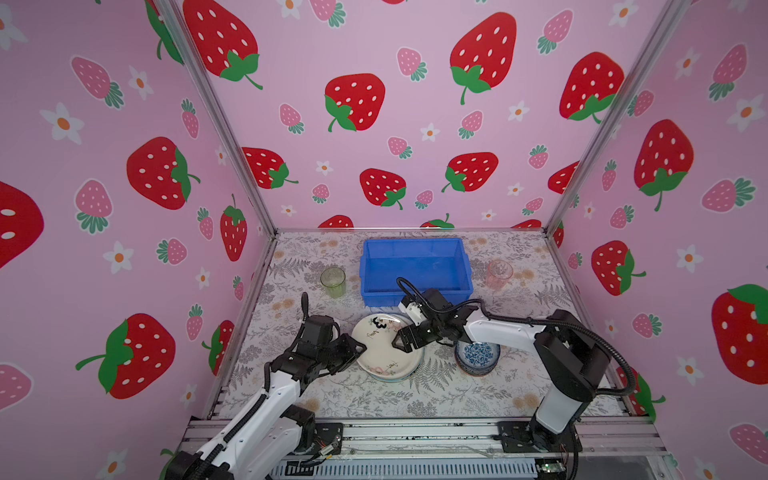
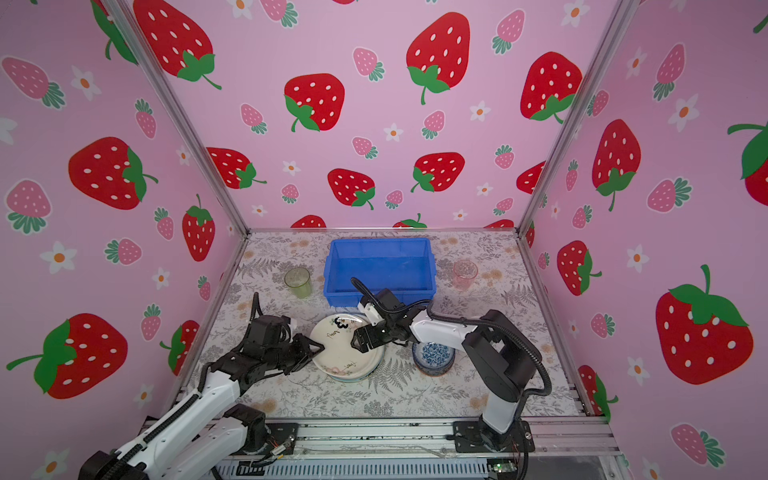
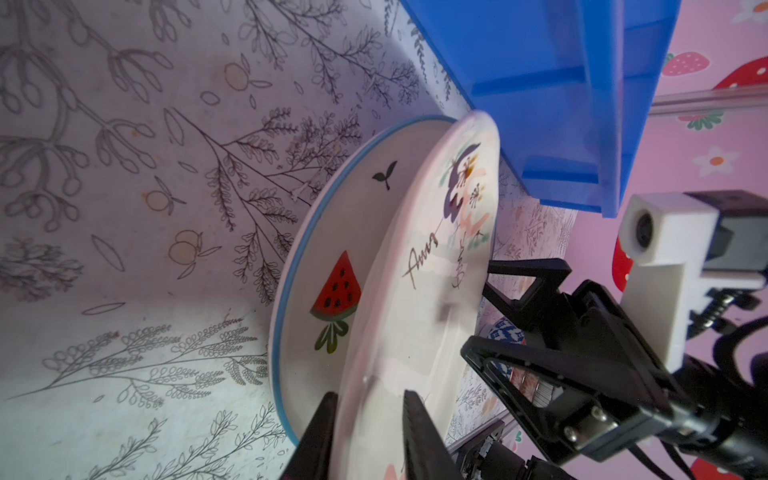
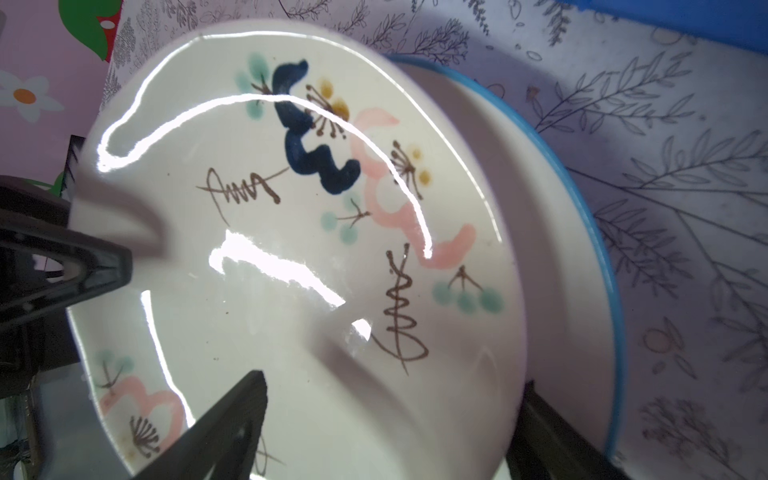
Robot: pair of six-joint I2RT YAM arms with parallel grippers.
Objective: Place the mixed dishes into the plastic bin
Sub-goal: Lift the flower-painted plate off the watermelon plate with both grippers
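The cream plate [image 1: 380, 345] with black marks lies on top of the watermelon plate [image 3: 332, 249], in the middle of the floral tabletop [image 1: 415, 399] and just in front of the blue plastic bin [image 1: 415, 242]. It is still outside the bin. In the left wrist view the cream plate is tilted, with its near edge raised off the blue-rimmed watermelon plate below.

The left claw [image 1: 360, 347] is at the plate's left rim. Its two fingers [image 3: 415, 432] sit one on each side of the rim, and the plate fills the gap between them, so the claw is gripping the cream plate.

The right claw [image 1: 397, 338] is at the opposite rim with its jaws spread wide. In the right wrist view one finger reaches over the plate's painted face and the other lies just past its edge, above the watermelon plate. Whether either finger touches the plate cannot be told.

A blue-white bowl [image 1: 478, 353] tops a small stack just right of the plates, partly under the right arm. A green tumbler [image 1: 333, 281] stands upright left of the bin, and a pink tumbler [image 1: 498, 274] stands upright to its right
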